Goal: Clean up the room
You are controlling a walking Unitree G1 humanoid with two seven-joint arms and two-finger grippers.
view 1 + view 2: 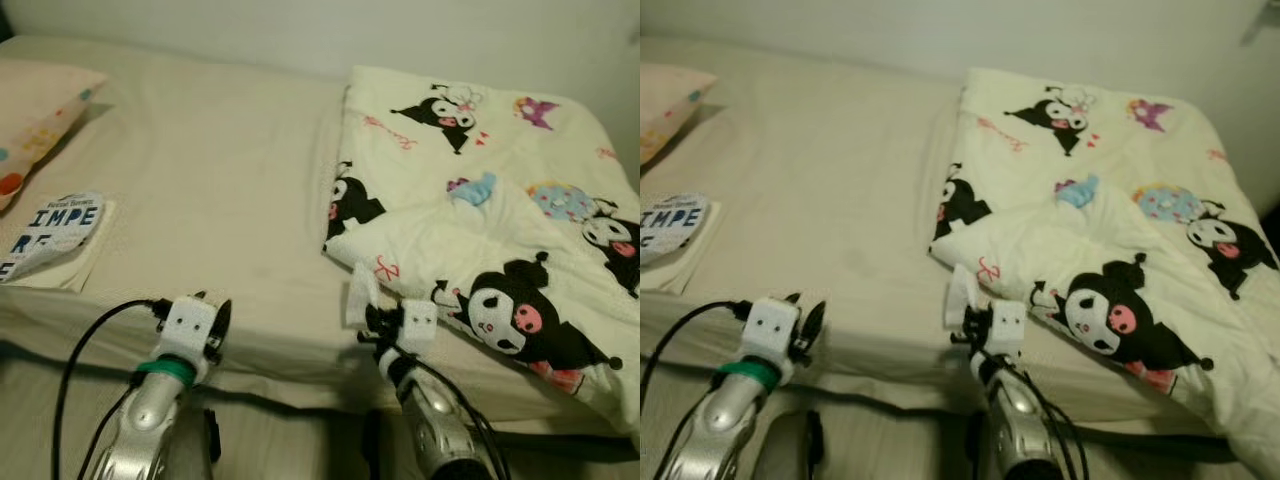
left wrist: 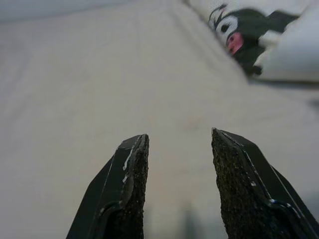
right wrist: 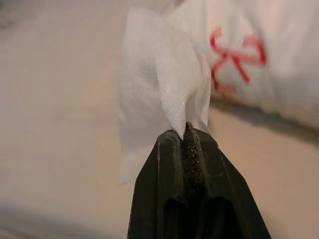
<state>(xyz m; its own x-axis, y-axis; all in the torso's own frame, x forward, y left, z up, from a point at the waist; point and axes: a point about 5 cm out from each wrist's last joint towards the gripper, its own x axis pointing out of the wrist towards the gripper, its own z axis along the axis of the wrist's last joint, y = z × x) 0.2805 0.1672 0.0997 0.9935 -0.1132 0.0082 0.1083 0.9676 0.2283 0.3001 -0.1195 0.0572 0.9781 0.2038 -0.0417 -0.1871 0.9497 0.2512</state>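
A white tissue (image 3: 162, 94) stands pinched between the fingers of my right gripper (image 3: 185, 130), which is shut on it just above the bed's front edge. In the head views the tissue (image 1: 360, 293) sticks up beside the near corner of a cream blanket (image 1: 480, 210) printed with black cartoon characters, folded over the right half of the bed. My left gripper (image 2: 178, 142) is open with nothing between its fingers, held low over the beige sheet (image 1: 220, 190) near the front edge.
A book with blue lettering (image 1: 50, 232) lies on the beige sheet at the left of the bed. A patterned pillow (image 1: 35, 115) sits at the far left. A pale wall runs behind the bed.
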